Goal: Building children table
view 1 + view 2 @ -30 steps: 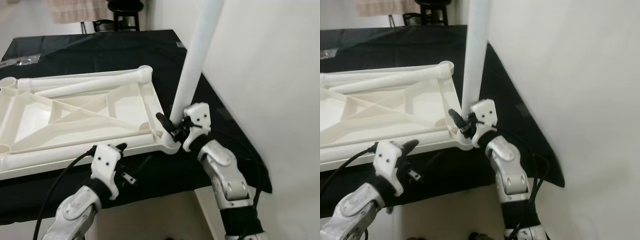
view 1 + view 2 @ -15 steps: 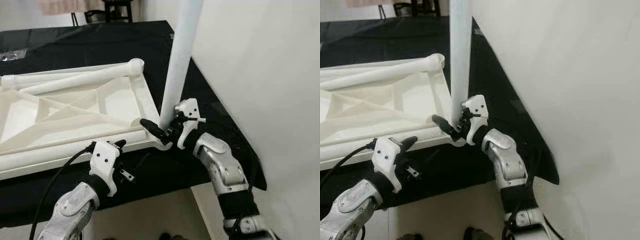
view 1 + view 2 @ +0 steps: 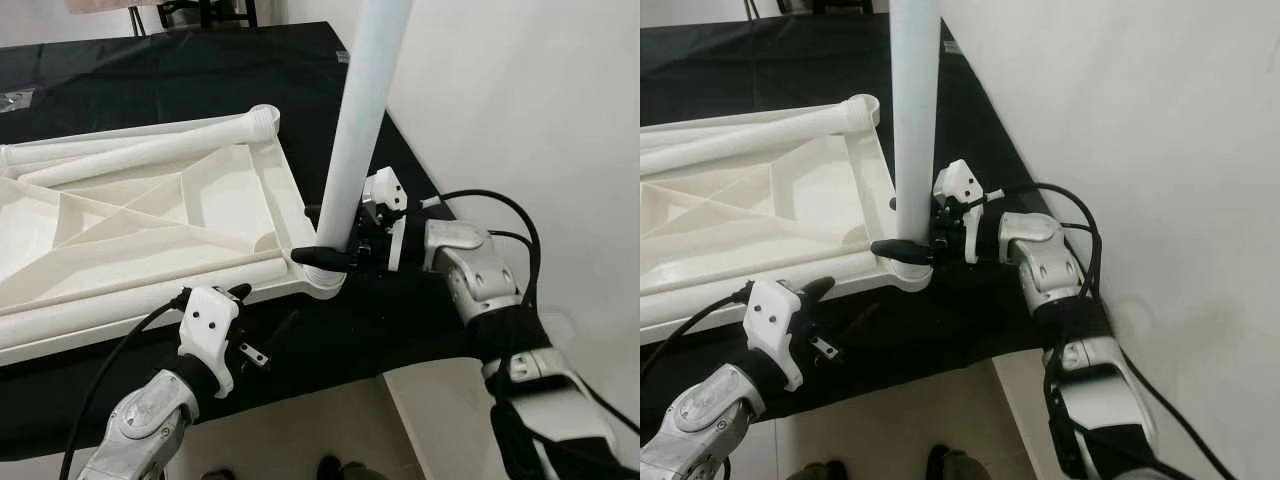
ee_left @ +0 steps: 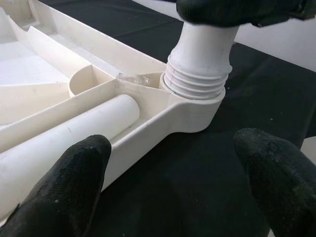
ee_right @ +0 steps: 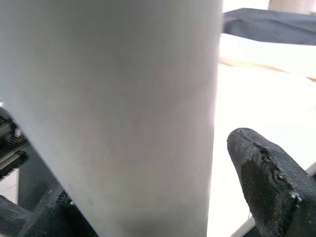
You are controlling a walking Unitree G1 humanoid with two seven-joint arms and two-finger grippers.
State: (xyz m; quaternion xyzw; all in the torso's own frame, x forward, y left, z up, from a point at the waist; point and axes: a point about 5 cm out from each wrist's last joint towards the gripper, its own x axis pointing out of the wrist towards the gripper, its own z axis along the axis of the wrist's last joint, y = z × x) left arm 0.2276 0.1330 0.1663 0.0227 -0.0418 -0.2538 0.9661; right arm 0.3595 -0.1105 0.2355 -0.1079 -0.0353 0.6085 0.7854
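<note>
White plastic tabletop [image 3: 150,225] lying upside down on the worktop [image 3: 200,70], ribbed underside up: diagonal braces, shallow compartments, smooth matte walls. Long axis running from the robot's left toward the near right corner. Worktop covered in black cloth.

Upright leg [image 3: 362,120], a smooth white round tube, standing in the near right corner socket [image 3: 325,280], long axis near vertical with a slight lean toward the right at the top. Base with ridged threads seen in the left wrist view [image 4: 197,79], seated in a round collar of the tabletop.

3 more tube legs lying flat inside the frame: 2 far legs [image 3: 140,150] along the far edge, one ending at a round corner socket; near leg [image 3: 130,300] along the near edge, its blunt end close to the standing one.

Right gripper [image 3: 335,245] reaching in from the right, above the worktop, its 2 black fingers clamped round the upright leg just above the socket; 1 finger [image 3: 320,256] visible across the front of the tube, the other probably behind it.

Left gripper [image 3: 243,292] at the near edge of the tabletop, just below the rim, fingers spread wide with nothing between them in the left wrist view; black fingertips [image 4: 74,182] textured, rubbery.
</note>
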